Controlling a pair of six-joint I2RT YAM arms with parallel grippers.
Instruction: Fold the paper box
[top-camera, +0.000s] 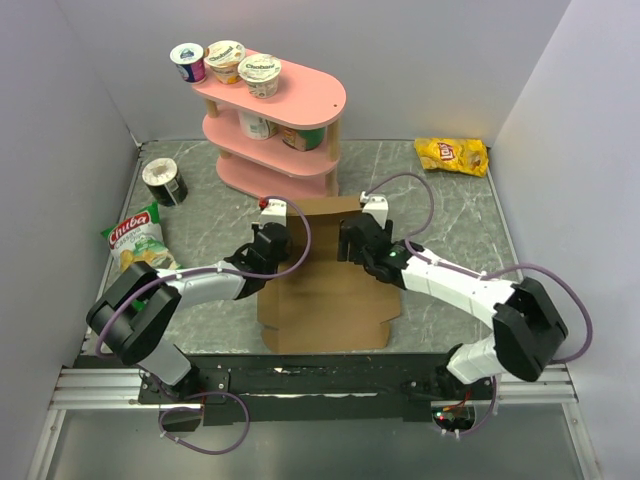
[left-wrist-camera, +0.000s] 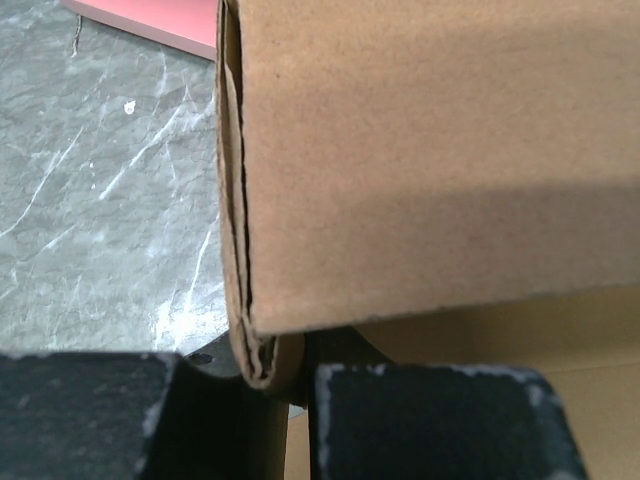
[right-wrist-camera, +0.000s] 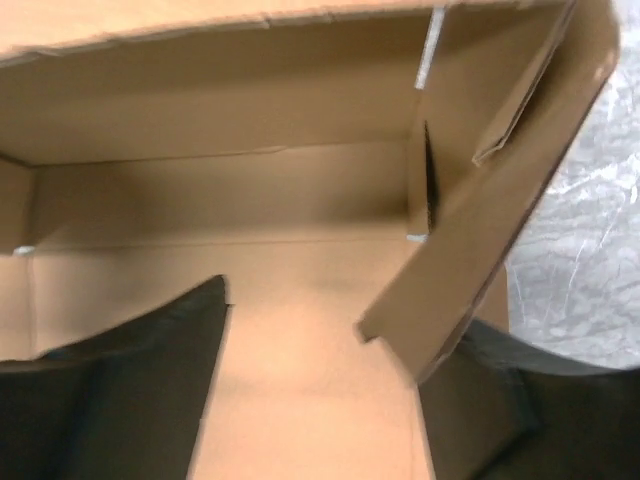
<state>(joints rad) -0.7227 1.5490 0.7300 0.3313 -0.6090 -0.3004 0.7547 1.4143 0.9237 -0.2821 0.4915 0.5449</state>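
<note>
On mid-table: walls half raised

Centred there sits the paper box (top-camera: 325, 300), its rear wall up. The left gripper (top-camera: 272, 240) seems clamped on its left wall; the right gripper (top-camera: 352, 240) gapes around a loose side flap (right-wrist-camera: 470, 240). Tuck that flap in squarely before pressing.

The paper box (top-camera: 325, 295) lay at the middle of the bench (top-camera: 460, 225), its raised wall on the far side and its flat panel reaching towards the near edge. The left end effector (top-camera: 275, 241) was at the box's left wall, and the right end effector (top-camera: 350, 243) at its right wall, with a loose flap between its fingers (right-wrist-camera: 130, 380). Behind the box stood a shelf rack (top-camera: 300, 100) with three cups (top-camera: 225, 60) on its top shelf. A can (top-camera: 165, 183) stood left of the rack, with a snack bag (top-camera: 135, 242) in front of the can. Another bag (top-camera: 452, 155) lay in the far right corner.
</note>
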